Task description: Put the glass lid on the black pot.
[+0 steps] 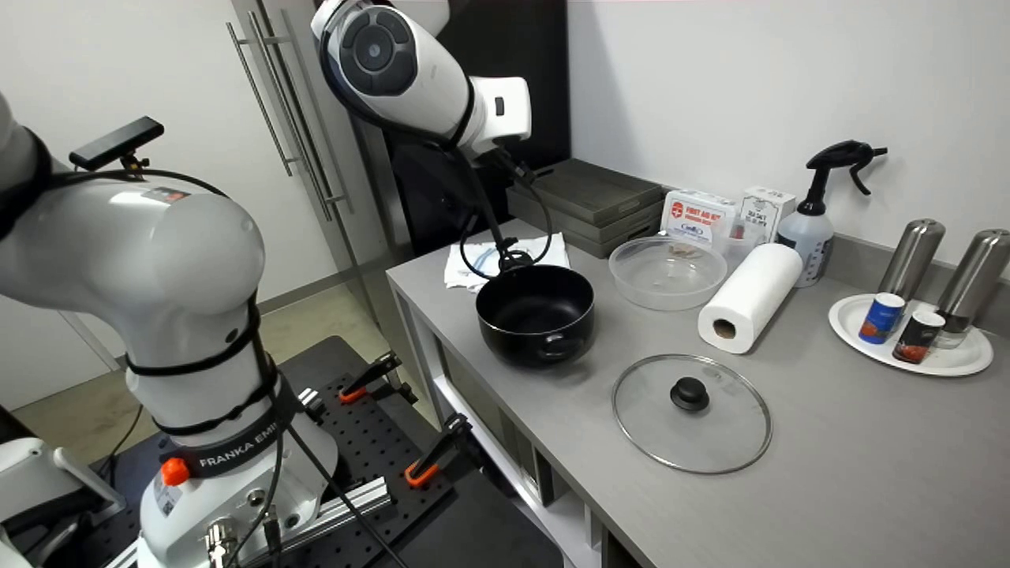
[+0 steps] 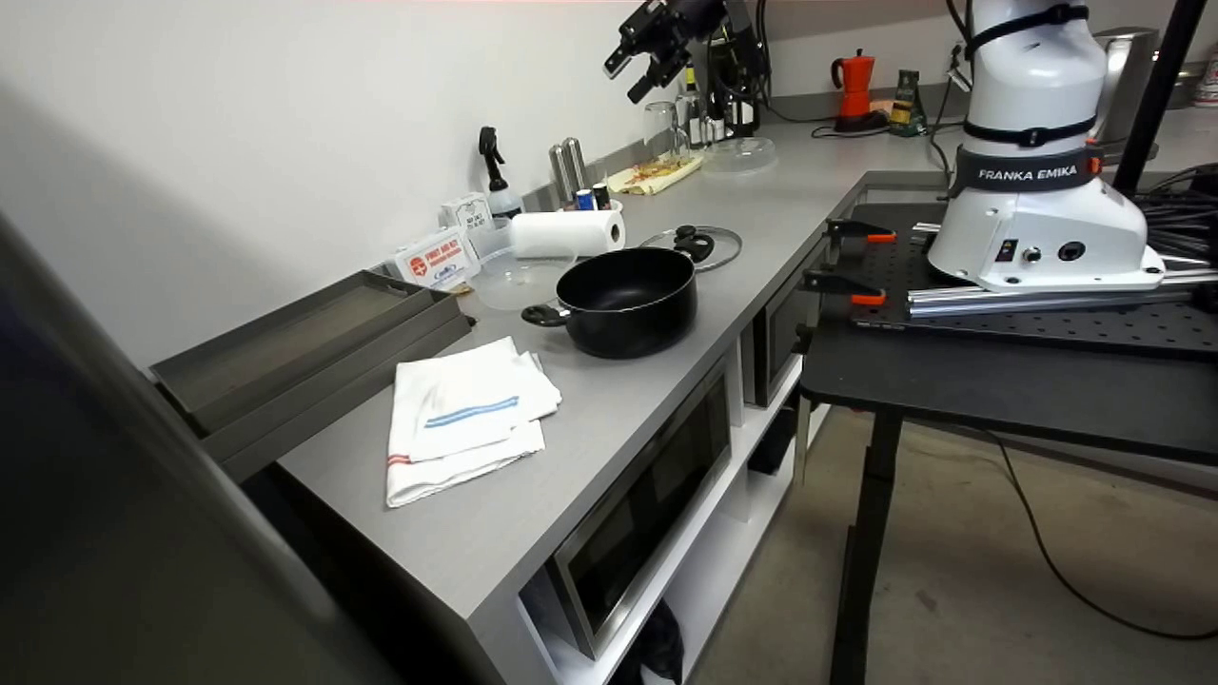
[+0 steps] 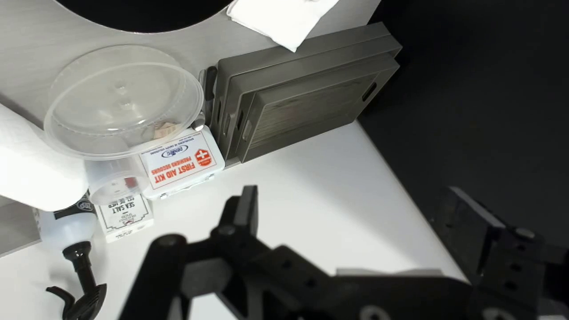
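Wrist view shows your pincer [image 3: 355, 209] released, spread wide, while both exterior views show pot [image 1: 527, 344] and lid [image 1: 691, 414] near the counter's [image 1: 836, 489] front edge, pot nearer the corner

Grey counter [image 2: 609, 409] against a white wall [image 1: 750, 79]
Under it run open white shelves [image 2: 723, 571], a metal-framed dark unit [image 2: 647, 507] set among them; a black table [image 2: 1047, 390] stands just beside, over a tan floor [image 2: 952, 571]; pale doors [image 1: 118, 87] with long metal handles [image 1: 289, 118] and a tall black panel [image 1: 521, 39] show in an exterior view, the wall softly shaded near the panel
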You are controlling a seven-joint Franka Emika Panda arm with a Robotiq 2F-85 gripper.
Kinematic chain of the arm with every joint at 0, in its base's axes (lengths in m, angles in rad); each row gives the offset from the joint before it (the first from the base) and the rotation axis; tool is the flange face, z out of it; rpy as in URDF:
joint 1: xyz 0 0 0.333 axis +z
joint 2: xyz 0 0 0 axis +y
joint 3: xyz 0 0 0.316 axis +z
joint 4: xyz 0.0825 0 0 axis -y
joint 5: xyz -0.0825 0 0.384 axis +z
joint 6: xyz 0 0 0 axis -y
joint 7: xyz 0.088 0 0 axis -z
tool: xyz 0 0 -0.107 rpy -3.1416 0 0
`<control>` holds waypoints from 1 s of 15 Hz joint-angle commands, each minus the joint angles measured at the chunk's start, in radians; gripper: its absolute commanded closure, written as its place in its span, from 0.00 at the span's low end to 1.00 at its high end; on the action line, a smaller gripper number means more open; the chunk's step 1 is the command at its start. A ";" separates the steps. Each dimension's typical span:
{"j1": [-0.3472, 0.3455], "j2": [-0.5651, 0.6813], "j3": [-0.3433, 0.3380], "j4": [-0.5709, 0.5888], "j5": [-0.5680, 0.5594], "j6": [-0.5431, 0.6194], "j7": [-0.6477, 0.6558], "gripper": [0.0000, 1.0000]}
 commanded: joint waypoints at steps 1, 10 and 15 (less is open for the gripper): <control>0.000 0.000 0.000 0.000 0.000 0.000 0.000 0.00; 0.007 0.173 -0.019 0.169 -0.023 0.161 0.161 0.00; -0.193 0.343 0.119 0.256 -0.207 0.231 0.465 0.00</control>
